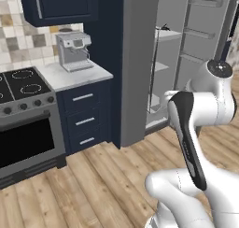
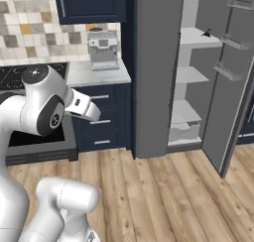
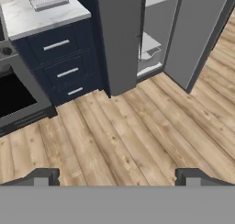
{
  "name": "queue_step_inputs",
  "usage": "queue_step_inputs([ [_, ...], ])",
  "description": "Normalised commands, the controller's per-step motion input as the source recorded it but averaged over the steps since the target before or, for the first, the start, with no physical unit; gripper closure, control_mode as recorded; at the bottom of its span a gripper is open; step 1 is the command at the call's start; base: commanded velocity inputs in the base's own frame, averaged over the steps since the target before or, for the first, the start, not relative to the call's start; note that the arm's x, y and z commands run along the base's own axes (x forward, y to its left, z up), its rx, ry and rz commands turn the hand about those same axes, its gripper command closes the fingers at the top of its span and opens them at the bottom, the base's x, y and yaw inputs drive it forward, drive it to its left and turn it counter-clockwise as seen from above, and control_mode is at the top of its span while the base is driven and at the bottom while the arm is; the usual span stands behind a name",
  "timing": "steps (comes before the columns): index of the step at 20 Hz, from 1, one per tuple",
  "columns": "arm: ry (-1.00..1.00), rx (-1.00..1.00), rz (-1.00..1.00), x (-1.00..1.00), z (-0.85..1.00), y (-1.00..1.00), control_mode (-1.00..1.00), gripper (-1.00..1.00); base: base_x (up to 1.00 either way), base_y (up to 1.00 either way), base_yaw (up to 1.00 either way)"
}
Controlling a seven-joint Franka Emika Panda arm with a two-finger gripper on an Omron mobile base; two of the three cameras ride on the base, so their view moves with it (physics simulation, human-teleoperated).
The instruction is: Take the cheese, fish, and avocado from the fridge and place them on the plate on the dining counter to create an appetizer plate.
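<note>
The fridge (image 1: pixel 140 59) is a tall grey cabinet with its door (image 2: pixel 233 82) swung open to the right. Pale shelves (image 2: pixel 191 75) show inside it, and a drawer sits at the bottom. The hand view looks down at the fridge (image 3: pixel 119 39) from a distance, across wooden floor. My gripper (image 3: pixel 118 177) is open, its two dark fingertips far apart and nothing between them. A small dark shape (image 2: pixel 207 33) lies on an upper shelf, too small to name. The cheese, fish, avocado, plate and dining counter are out of view.
Left of the fridge stand navy drawers (image 1: pixel 84 115) under a marble worktop with a coffee machine (image 1: pixel 73 50). A black stove and oven (image 1: pixel 25 129) sit further left. Wooden floor (image 3: pixel 137 126) lies between me and the fridge.
</note>
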Motion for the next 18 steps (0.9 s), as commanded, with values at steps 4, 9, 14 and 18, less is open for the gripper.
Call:
queue_step_inputs([
  [4,0.00,0.00,0.00,0.00,0.00,0.00,1.00,-1.00,0.44,-0.67,-0.20],
  [9,0.00,0.00,0.00,0.00,0.00,0.00,1.00,-1.00,0.61,-0.54,-0.21],
  [14,0.00,0.00,0.00,0.00,0.00,0.00,1.00,-1.00,0.81,-0.58,-0.23],
  [18,0.00,0.00,0.00,0.00,0.00,0.00,1.00,-1.00,0.78,-0.47,-0.29],
])
